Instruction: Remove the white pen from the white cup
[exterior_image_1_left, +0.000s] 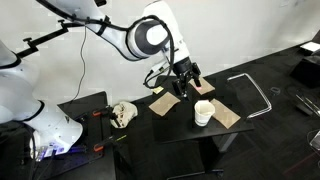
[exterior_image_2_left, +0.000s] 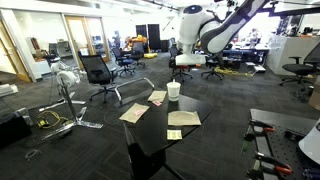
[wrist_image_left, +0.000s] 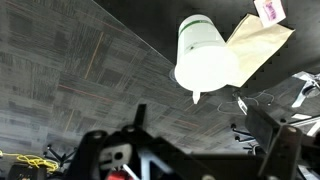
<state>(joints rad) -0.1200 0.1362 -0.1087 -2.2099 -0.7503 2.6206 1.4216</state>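
White pen (wrist_image_left: 196, 97) tip at white cup (wrist_image_left: 205, 55) rim — wrist view — gripper (exterior_image_1_left: 188, 88) jaws apart, empty

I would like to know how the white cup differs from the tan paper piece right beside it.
The white cup is white with a thin green band, while the tan paper piece is light brown. The cup stands up from the surface as a round, tapered body; the paper lies flat, with straight edges and sharp corners. Both rest on the dark table.
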